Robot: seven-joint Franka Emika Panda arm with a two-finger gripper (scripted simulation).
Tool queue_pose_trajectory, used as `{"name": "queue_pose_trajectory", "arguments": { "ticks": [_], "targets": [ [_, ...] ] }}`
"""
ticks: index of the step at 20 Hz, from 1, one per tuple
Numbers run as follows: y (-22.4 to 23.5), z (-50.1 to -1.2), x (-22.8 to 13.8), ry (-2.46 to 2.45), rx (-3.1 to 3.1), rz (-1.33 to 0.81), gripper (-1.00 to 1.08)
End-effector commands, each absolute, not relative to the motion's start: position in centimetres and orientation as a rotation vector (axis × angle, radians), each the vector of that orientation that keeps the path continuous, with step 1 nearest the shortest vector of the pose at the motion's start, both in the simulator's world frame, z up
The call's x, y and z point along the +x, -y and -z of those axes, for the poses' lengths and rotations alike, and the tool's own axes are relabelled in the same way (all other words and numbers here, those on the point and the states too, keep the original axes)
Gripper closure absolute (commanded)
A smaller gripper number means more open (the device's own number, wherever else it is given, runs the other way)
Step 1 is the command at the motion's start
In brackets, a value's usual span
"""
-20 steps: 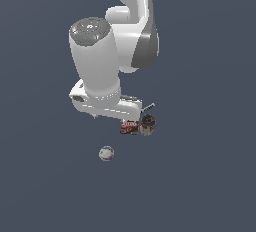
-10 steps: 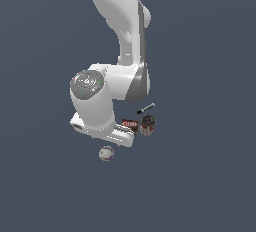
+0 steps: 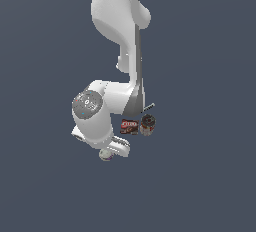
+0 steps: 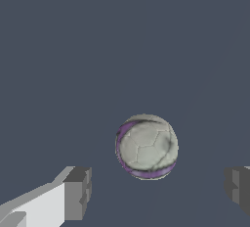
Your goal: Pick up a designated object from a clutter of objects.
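one ball, off-white with purple and greenish markings, is designated and lies alone on the worktop, well apart from the packet, the can and the marker. the hand is held spread, with both fingertips seen wide of the ball in the wrist view and nothing between them. in the exterior view the ball is largely visible under the hand. the step in hand is judged to be the descent. the ball should be centred between the fingers, since it appears offset from the gap's middle, and closure should be delayed until the pads are level with its widest part, as a round body is easily rolled aside.
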State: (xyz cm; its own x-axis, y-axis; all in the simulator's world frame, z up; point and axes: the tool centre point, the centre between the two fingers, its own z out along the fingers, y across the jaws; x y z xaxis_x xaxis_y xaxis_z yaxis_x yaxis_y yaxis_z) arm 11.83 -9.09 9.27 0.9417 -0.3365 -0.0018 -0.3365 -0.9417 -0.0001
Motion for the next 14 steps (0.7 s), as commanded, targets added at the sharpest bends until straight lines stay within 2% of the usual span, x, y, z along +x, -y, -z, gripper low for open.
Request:
{"name": "queue_pose_trajectory", "arguments": {
  "ticks": [1, 8, 14],
  "targets": [
    [9.2, -8.8, 12.0, -0.543, -3.094, 0.000, -0.92],
    [9.2, -8.2, 11.9, -0.543, -3.094, -0.002, -0.92],
    [9.2, -5.3, 11.9, -0.545, -3.094, -0.001, -0.92]
  ]
}}
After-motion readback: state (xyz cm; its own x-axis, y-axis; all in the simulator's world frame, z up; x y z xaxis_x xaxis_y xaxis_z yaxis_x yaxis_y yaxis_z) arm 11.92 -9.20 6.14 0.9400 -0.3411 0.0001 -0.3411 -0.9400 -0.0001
